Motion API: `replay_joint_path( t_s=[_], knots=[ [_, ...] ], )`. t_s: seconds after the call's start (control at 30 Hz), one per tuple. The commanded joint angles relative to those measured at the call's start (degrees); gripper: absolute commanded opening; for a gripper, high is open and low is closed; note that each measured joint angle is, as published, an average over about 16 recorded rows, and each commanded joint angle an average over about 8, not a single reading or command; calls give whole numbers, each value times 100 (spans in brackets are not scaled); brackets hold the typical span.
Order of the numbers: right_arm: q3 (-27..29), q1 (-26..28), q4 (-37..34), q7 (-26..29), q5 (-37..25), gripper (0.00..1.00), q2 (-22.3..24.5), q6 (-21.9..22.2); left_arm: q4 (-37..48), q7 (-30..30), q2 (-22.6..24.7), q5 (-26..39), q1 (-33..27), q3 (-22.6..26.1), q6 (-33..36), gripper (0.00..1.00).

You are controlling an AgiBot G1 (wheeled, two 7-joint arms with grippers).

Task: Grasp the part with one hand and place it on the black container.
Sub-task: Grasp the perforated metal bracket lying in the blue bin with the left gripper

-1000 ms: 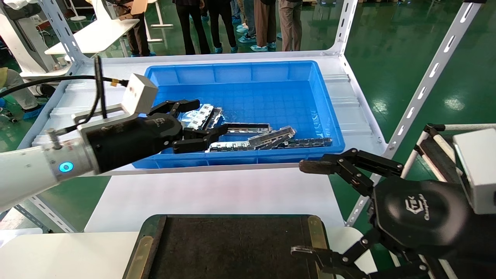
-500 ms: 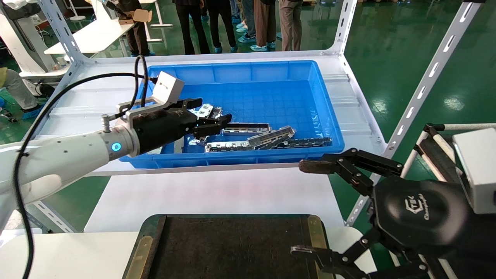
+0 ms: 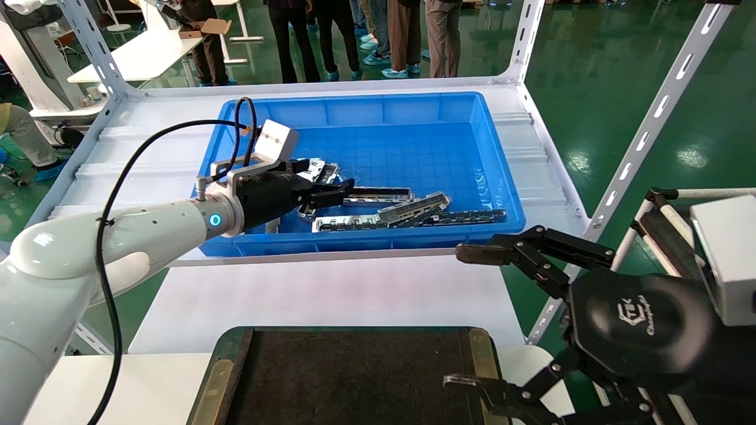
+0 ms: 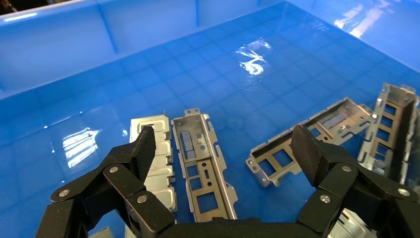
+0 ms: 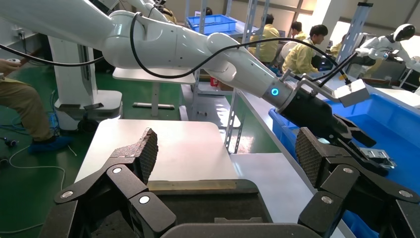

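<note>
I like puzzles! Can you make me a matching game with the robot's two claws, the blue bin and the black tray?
Things:
1. left claw
2. right claw
3. blue bin
4. black tray

Descriptions:
A. nothing on it
B. open, inside the bin above the metal parts
C. holds metal parts
D. open, waiting near the tray

Pairs: 1-B, 2-D, 3-C, 4-A

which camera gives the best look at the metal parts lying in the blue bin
The left wrist view: the open left hand hovers right above the parts, cut-outs plain. The head view shows the parts in the blue bin from farther off. The right wrist view catches one part only.
</note>
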Motion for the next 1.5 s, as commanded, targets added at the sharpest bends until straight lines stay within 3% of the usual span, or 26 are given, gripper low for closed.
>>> replay_joint_path(
  t_s=[0.03,0.17,0.2,0.27,0.33,1.5],
  knots=[
    [0,0,0,0,0,62,0,0,195,93,96,-9,-50,-12,-48,87],
    [0,0,0,0,0,12,0,0,457,294,212,-70,-107,-64,-103,39],
    [0,0,0,0,0,4,0,0,509,342,233,-88,-118,-79,-112,26],
    [-1,0,0,0,0,0,0,0,604,444,269,-129,-138,-112,-125,6],
    [-1,0,0,0,0,0,0,0,686,540,297,-172,-154,-145,-131,0],
    [-3,1,0,-1,2,0,1,1,1631,1604,489,-724,-300,-466,49,0]
  ],
)
